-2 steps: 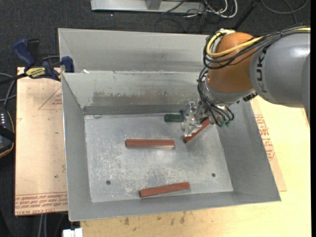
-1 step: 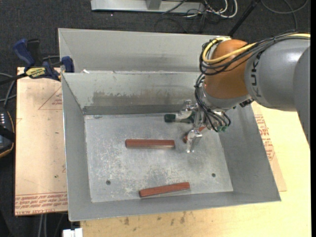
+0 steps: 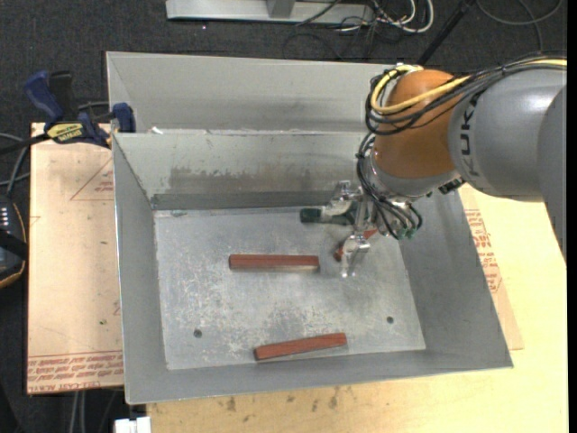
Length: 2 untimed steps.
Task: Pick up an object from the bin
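Note:
My gripper (image 3: 328, 244) hangs low over the bin floor, right of centre, under the orange wrist cover. Its two fingers stand apart, one dark tip pointing left and one metal tip pointing down, with the end of a third reddish-brown bar between them, so it is open. A reddish-brown flat bar (image 3: 273, 262) lies flat in the middle of the bin. Its right end sits just left of the lower fingertip and apart from it. A second reddish-brown bar (image 3: 300, 346) lies near the bin's front edge, slightly tilted and well away from the gripper.
The arm reaches in over the bin's right wall. The sloped grey walls close in on all sides, and the back wall is near the gripper.

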Motion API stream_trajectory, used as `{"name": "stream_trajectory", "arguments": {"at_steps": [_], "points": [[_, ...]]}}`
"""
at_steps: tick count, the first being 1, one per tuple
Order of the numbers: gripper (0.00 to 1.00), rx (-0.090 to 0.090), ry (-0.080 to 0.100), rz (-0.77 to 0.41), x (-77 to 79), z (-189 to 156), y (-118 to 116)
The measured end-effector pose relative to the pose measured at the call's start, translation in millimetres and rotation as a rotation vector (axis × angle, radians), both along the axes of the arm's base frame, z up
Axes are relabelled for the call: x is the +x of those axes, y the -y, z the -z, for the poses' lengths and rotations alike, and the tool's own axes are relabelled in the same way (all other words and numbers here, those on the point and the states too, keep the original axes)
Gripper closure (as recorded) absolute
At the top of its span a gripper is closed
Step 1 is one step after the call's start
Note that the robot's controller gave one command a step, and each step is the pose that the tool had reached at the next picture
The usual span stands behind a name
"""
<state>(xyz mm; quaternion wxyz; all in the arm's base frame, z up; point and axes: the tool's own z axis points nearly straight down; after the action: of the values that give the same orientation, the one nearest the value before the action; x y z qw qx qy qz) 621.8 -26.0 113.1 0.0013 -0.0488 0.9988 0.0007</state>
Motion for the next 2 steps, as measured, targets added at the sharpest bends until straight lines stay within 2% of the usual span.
{"name": "stream_trajectory", "arguments": {"at_steps": [1,2], "points": [[1.00,0.003,0.018,0.081,-7.5,33.9,-64.8],[1.00,0.003,0.018,0.081,-7.5,33.9,-64.8]]}}
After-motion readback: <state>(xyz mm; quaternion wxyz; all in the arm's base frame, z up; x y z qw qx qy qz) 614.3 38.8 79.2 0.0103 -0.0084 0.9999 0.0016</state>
